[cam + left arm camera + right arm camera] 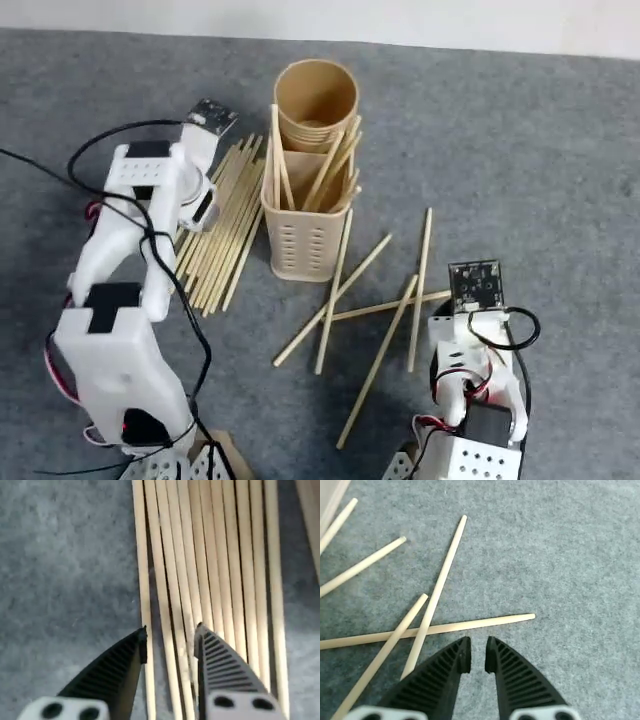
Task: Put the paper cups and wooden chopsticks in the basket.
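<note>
The grey desk point(560, 150) carries everything. The left arm point(120, 300) stretches up the left side of the high view, and the right arm point(475, 400) sits folded in the lower right corner. In the upper middle stands the basket point(300, 245), with the stacked paper cups point(315, 95) upright in its far part and several chopsticks leaning inside it, so this part of the task looks done. Just left of the basket lies a tidy row of chopsticks point(225, 235), and right of it, toward the lower middle, a few loose chopsticks point(345, 286) cross each other. The left pincer point(171, 637) is moderately wide and low over the row, with one or two sticks between its jaws, and it holds nothing yet. The right pincer point(477, 655) is narrow, with only a slit between the jaws, and empty; it hangs just beside the loose sticks. I judge that the step in hand is picking from the row. The next move calls for closing on few sticks only, then lifting and tilting them into the basket.
</note>
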Action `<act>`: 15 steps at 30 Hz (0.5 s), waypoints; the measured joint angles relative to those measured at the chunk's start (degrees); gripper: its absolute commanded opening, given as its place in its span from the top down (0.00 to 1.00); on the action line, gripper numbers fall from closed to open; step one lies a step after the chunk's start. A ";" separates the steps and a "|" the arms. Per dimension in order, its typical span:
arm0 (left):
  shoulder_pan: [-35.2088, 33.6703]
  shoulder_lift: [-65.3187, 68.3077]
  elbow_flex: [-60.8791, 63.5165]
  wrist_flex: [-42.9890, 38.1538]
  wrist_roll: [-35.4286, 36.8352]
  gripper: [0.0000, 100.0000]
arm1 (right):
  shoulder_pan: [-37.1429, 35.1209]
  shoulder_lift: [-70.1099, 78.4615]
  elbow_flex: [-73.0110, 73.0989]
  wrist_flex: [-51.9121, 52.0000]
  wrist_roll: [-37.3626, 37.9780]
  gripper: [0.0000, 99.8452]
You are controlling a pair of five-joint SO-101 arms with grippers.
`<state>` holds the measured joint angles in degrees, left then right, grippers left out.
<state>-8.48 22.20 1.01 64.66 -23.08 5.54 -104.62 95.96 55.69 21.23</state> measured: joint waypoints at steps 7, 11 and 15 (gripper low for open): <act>-0.09 8.62 -7.65 0.00 0.00 0.88 | 0.00 0.00 0.00 0.00 0.00 0.93; -0.70 13.45 -12.48 0.26 -0.09 0.96 | 0.00 0.00 0.00 0.00 0.00 0.93; -0.62 15.38 -14.95 0.35 0.09 1.00 | 0.00 0.00 0.00 0.00 0.00 0.93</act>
<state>-9.10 37.58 -13.93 65.01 -22.99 5.54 -104.62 95.96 55.69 21.23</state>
